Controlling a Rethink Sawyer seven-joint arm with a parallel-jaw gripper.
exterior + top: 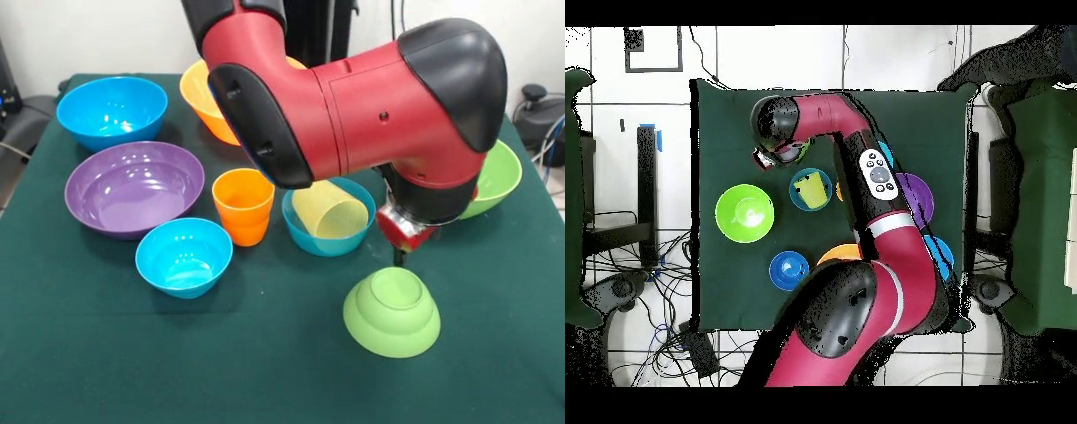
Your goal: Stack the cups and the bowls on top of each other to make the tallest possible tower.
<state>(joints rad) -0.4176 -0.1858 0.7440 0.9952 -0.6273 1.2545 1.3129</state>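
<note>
Right now, from the front, the arm hangs over the upside-down small green bowl (392, 311) on the bench (265, 371). The end effector (402, 250) sits just above the bowl's rim at 12 o'clock. I cannot tell if it is clenched or released. It looks set to pick the upright green bowl up, so it needs to go further right. From above, the end effector (768, 160) is just beside the upside-down bowl (797, 150), at its 8 o'clock.
</note>
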